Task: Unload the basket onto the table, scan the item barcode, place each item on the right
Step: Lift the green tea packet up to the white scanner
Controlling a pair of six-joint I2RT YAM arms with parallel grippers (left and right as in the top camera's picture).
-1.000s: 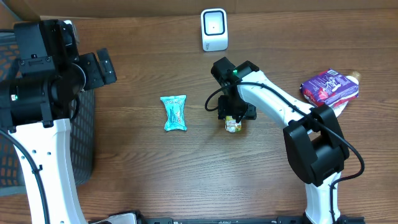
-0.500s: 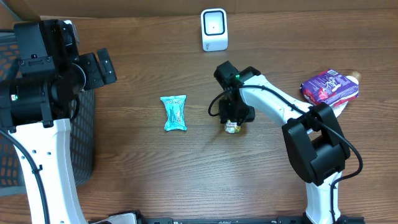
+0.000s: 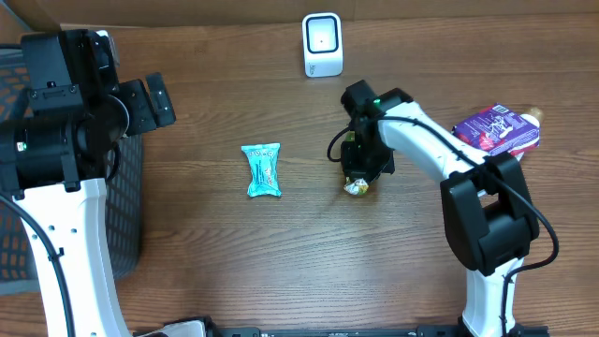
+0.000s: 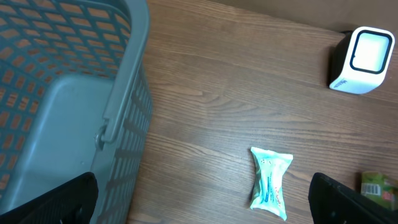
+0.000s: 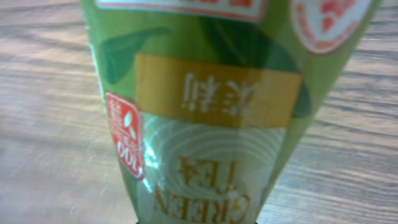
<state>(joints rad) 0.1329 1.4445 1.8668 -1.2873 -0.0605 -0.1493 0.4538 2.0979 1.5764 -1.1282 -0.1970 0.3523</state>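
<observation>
The right gripper [image 3: 361,170] is clenched on the green tea packet [image 5: 205,112] near the table's [image 3: 281,262] middle. The packet's long axis runs straight out from the jaws, and its print reads upside down in the wrist view. The scanner [image 3: 322,44] stands at the back edge, a teal sachet [image 3: 262,169] lies left, and a purple packet [image 3: 495,129] is by the right edge. The left gripper [image 3: 150,103] is spread wide by the basket [image 4: 62,93].

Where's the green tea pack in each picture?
Overhead: green tea pack just right of the middle.
Left wrist: a corner of the pack at the lower right edge.
Right wrist: the pack fills the picture, close up.
Shared landmark: teal packet, to its left in overhead and left wrist; absent from right wrist.
</observation>
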